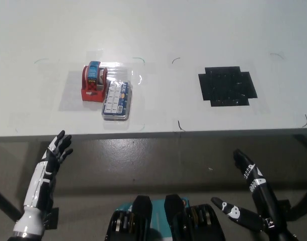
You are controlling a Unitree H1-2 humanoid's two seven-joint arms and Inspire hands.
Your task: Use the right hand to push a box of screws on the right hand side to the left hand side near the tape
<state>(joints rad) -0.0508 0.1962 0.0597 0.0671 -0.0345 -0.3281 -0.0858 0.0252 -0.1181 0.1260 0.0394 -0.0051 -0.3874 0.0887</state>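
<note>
The black right hand hangs low, off the table and below its near edge, toward the right end. Its forearm comes up from the bottom right and the fingers point up toward the table edge, held together, with the thumb sticking out to the left. It holds nothing and touches nothing.

The white left hand is also below the near edge, toward the left end, raised on its forearm with the fingers apart and empty.

The box of screws lies flat on the table, left of the middle and close to the near edge, well apart from the right hand. Its left side sits right against the red tape dispenser, which stands just behind and to the left of it.

A black patch marks the table toward the right, with nothing lying on it.
</note>
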